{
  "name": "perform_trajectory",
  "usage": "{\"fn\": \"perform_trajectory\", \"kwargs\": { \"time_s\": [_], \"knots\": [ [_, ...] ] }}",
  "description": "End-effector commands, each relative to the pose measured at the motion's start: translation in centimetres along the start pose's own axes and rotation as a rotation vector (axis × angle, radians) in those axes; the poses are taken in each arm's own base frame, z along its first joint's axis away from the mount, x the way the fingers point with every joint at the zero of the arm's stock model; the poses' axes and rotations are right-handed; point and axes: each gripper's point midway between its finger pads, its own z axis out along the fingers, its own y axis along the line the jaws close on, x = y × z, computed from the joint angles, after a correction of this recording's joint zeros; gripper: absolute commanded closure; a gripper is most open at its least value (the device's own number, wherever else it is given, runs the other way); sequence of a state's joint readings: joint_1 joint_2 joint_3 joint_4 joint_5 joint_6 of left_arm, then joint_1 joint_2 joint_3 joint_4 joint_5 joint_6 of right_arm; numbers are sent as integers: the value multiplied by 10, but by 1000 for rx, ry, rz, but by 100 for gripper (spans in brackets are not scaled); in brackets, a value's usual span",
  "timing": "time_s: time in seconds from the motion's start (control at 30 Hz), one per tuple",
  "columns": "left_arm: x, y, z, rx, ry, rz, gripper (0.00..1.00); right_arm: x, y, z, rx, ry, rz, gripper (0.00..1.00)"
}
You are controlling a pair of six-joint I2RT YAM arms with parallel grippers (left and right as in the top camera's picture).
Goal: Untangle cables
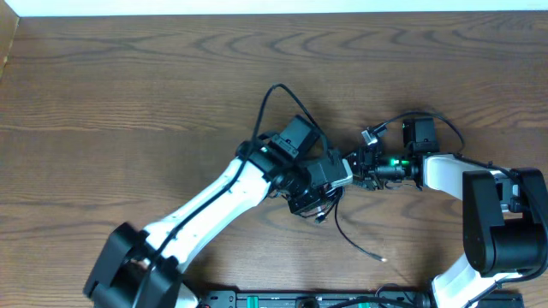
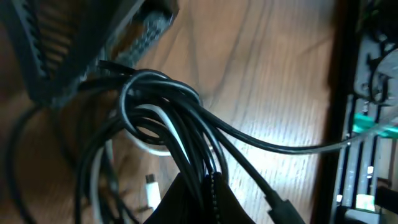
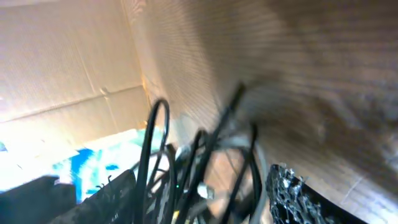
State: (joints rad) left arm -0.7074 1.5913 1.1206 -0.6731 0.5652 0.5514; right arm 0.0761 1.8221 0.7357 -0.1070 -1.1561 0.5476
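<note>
The cables (image 1: pixel 318 205) form a bundle at mid-table between both arms. One black loop (image 1: pixel 278 90) arcs off the left arm's wrist and one strand (image 1: pixel 360 244) trails toward the front. My left gripper (image 1: pixel 336 175) is shut on the bundle. In the left wrist view, black cords and a white one (image 2: pixel 168 118) run down into the left gripper (image 2: pixel 211 183), with a white plug (image 2: pixel 151 190) lying beside them. My right gripper (image 1: pixel 360 167) faces the left one. In the blurred right wrist view the right gripper (image 3: pixel 199 193) stands open, with several strands (image 3: pixel 155 143) passing between its fingers (image 3: pixel 292 193).
The wooden table (image 1: pixel 128 85) stretches wide to the left and back. The arms' base rail (image 1: pixel 325 299) runs along the front edge. A thicker black cord (image 1: pixel 428 115) loops off the right arm's wrist. A cardboard wall (image 3: pixel 62 62) shows beyond the table.
</note>
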Motion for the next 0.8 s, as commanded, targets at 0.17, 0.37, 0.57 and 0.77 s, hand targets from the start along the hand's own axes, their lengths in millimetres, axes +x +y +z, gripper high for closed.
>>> {"fn": "perform_trajectory", "kwargs": {
  "time_s": [0.17, 0.37, 0.57, 0.77],
  "knots": [
    [-4, 11, -7, -68, -7, 30, 93, 15, 24, 4, -124, 100, 135, 31],
    [-3, 30, -9, -171, 12, 8, 93, 10, 22, -1, -125, 80, 175, 22],
    [-13, 52, -14, -287, -21, -47, 93, -2, 5, -1, -36, 6, 206, 1],
    [-23, 67, -20, -369, -64, -74, 92, -6, -1, -1, -2, -23, 327, 1]
  ]
}}
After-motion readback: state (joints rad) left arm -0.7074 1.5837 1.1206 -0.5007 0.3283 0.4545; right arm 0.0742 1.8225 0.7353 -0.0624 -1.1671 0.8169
